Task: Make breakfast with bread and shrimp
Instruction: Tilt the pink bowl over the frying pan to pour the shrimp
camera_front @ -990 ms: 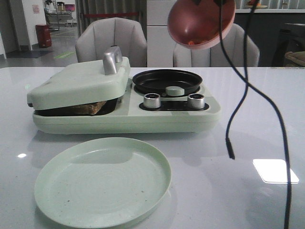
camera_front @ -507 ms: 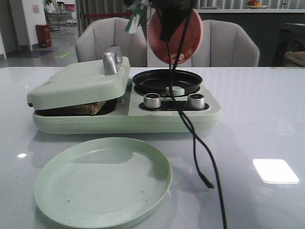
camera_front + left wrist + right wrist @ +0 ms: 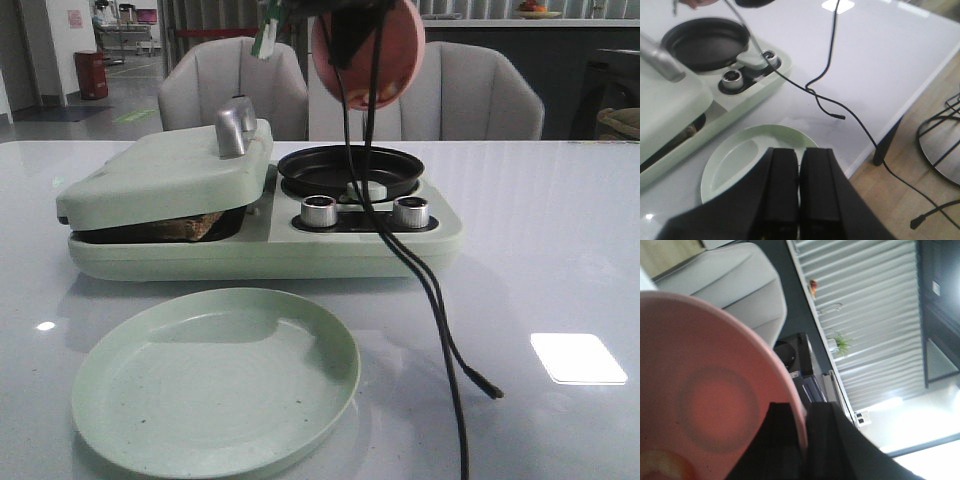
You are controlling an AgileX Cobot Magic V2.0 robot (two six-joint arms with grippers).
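A glossy white surface [image 3: 560, 250] mirrors a bright square of light [image 3: 578, 358] at near right. Two grey chairs [image 3: 232, 88] stand at its far edge. A red bin [image 3: 91, 74] sits far left, and pale vertical blinds [image 3: 865, 315] hang behind.

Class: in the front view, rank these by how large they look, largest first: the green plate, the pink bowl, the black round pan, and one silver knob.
1. Green plate, nearest the camera, which inflates it.
2. Black round pan.
3. Pink bowl, tilted; close to the pan, so that order is unsure.
4. Silver knob.
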